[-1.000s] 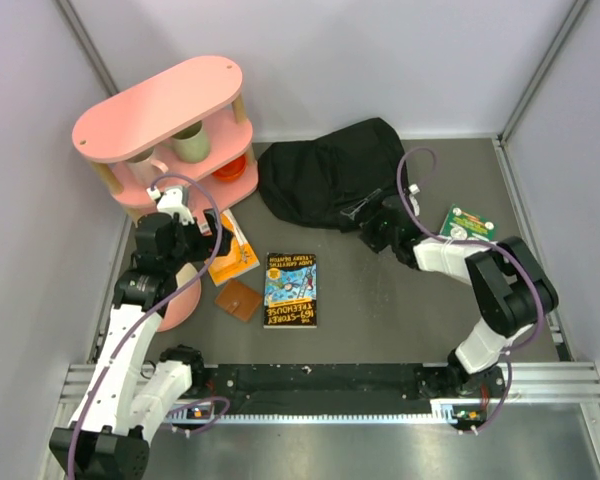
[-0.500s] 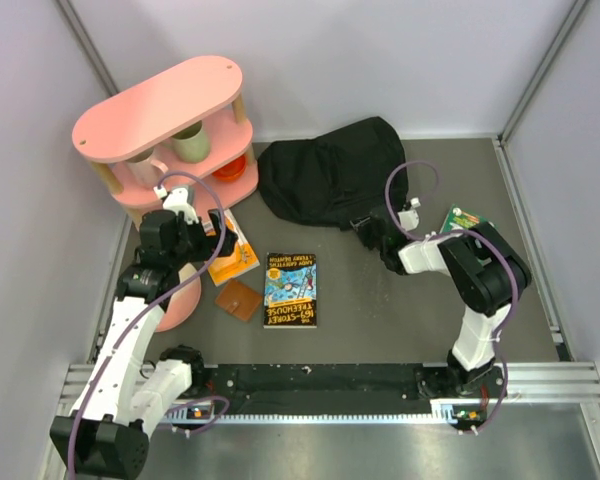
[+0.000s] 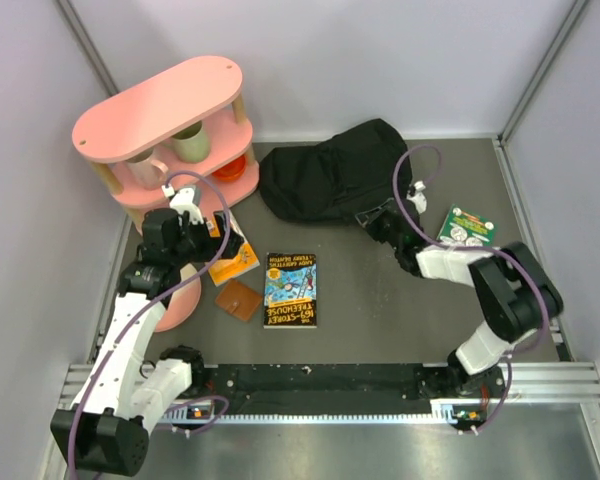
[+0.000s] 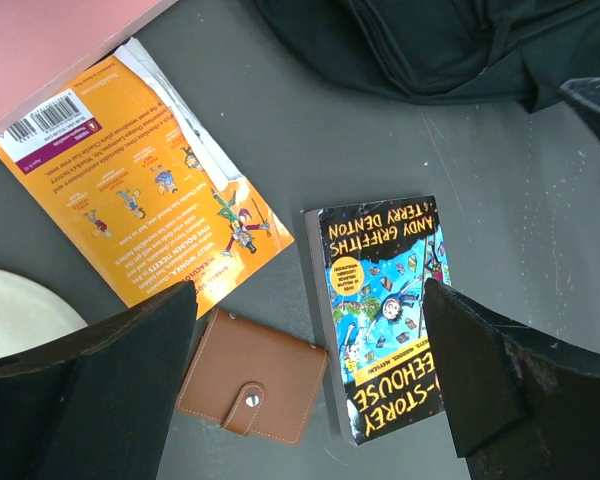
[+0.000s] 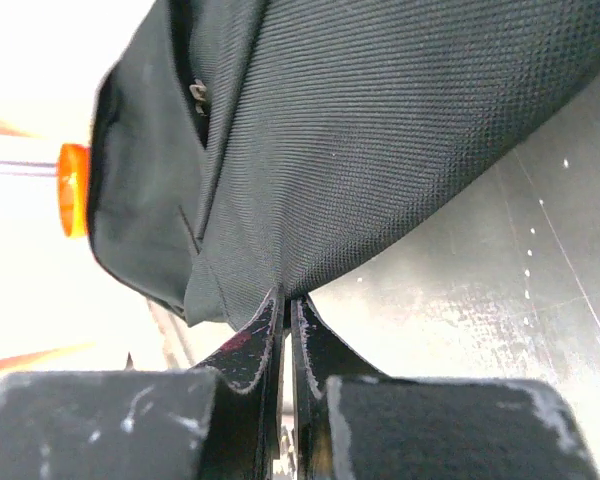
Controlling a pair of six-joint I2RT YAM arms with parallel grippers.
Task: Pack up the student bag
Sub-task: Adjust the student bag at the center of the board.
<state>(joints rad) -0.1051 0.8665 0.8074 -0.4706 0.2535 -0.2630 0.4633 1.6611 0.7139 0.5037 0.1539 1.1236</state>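
Observation:
The student bag (image 3: pixel 330 178) is a floppy black backpack lying at the back middle of the table. My right gripper (image 3: pixel 373 221) is at its near right edge. In the right wrist view the jaws are shut (image 5: pixel 288 300) and pinch a fold of the bag's black fabric (image 5: pixel 380 130). My left gripper (image 3: pixel 216 236) hovers open above the items on the left. Between its fingers (image 4: pixel 130 385) lie a brown wallet (image 4: pixel 252 375) and a blue book (image 4: pixel 385 300), neither of them touched. The bag's near edge (image 4: pixel 460 40) shows at the top of the left wrist view.
An orange book (image 3: pixel 232 256) lies beside the pink shelf (image 3: pixel 165 105), which holds mugs (image 3: pixel 191 145) and an orange bowl (image 3: pixel 230 170). The wallet (image 3: pixel 239 299) and blue book (image 3: pixel 291 288) sit in the middle. A green book (image 3: pixel 467 224) lies at the right, a pink round object (image 3: pixel 183 295) at the left.
My right gripper has closed from wide open onto the bag's near edge, and its arm shifted a little. The left arm has barely moved and stays open.

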